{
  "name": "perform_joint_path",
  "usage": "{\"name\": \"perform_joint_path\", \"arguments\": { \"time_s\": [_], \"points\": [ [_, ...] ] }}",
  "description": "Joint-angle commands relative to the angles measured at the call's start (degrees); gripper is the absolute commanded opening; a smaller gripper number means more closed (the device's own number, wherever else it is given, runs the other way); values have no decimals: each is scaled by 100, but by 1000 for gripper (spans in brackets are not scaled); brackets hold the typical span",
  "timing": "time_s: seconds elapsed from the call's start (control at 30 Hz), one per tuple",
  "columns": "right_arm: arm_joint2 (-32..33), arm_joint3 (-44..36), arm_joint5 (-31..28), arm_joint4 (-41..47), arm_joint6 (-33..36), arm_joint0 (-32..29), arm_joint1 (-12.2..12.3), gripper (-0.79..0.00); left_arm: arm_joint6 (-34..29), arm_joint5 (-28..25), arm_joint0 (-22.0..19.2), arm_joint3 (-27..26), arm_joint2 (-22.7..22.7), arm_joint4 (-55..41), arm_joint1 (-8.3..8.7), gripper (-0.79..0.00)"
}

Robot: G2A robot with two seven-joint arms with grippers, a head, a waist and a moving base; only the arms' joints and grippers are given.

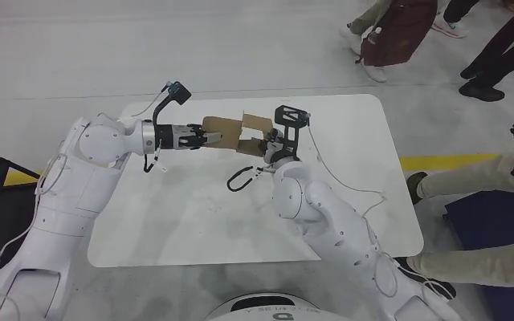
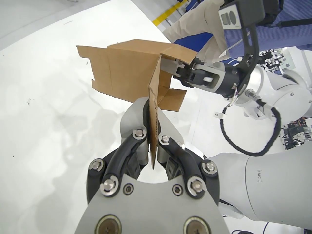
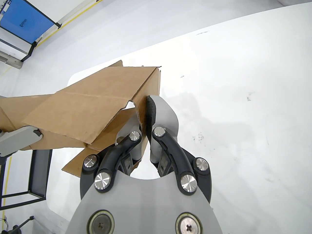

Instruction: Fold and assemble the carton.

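white table: part-folded brown carton held above it, toward 12 o'clock. left gripper pinches its 9 o'clock edge; right gripper pinches its 3 o'clock panel. blue panels bear print.

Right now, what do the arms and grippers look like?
Left arm, right arm: white shells, dark grey wrists. Left gripper, right gripper: silver-grey bodies, black linkages, silver bolts, black pads. Black braided cable loop and camera bracket at each wrist.
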Motion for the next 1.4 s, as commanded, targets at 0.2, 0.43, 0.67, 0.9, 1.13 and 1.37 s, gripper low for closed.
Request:
{"name": "perform_joint_path", "arguments": {
  "time_s": [0.2,0.43,0.67,0.9,1.13,1.37],
  "points": [
    [124,-110,-14,-304,91,-155,3,-785,79,11,73,-94,34,9,3,0],
    [383,-374,-31,-447,49,-495,29,-785,310,-81,325,-76,-497,-244,109,0],
    [1070,-989,-567,796,-235,-1109,29,-785,424,-49,885,-118,-1308,-439,281,0],
    [2046,-715,-2263,4001,-621,-1560,-66,-785,597,-24,1193,-286,-1616,-761,327,0],
    [2490,-385,-3461,6498,-111,-1694,-112,-785,706,-77,1405,-304,-1882,-1502,345,0],
    [2472,-237,-3568,7041,312,-1665,-113,-785,707,-57,1428,-276,-1903,-1739,341,0]
  ]
}}
